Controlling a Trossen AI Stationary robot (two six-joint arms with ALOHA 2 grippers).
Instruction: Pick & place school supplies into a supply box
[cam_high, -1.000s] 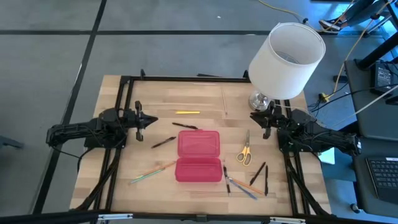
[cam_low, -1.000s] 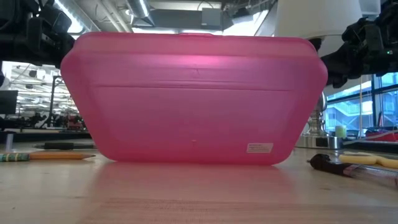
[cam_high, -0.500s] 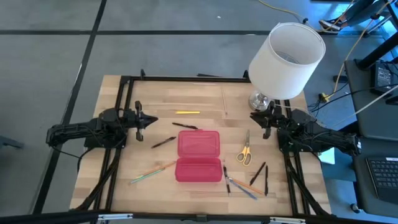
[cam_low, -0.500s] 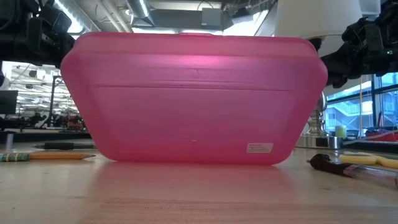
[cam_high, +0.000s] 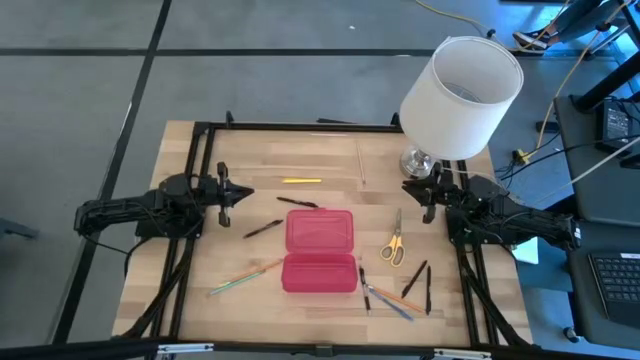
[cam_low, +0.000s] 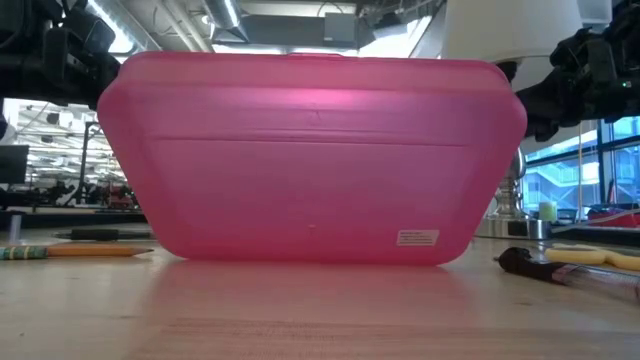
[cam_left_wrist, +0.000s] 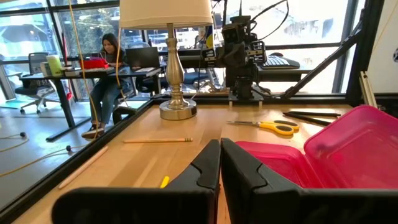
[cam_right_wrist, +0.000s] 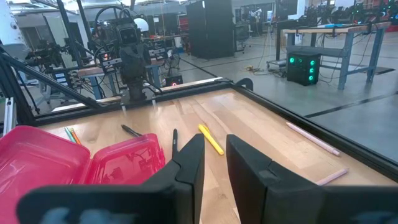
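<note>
Nothing had moved since a second ago. Both arms waited at the table's sides: left end effector nearly closed and empty, right end effector slightly open and empty. Between them, the pink pencil case lay open, with scissors and pencils around it.

**Both arms folded low at the desk's sides, end effectors facing each other**

The left arm lies folded low along the left side of the desk. Its left end effector points inward toward the middle, and its two dark fingers stand almost together, only a thin slit between them, with nothing held.

The right arm lies mirrored along the right side. Its right end effector also points inward, with a narrow gap between its fingers, which grip nothing. The two end effectors face each other, well apart.
</note>
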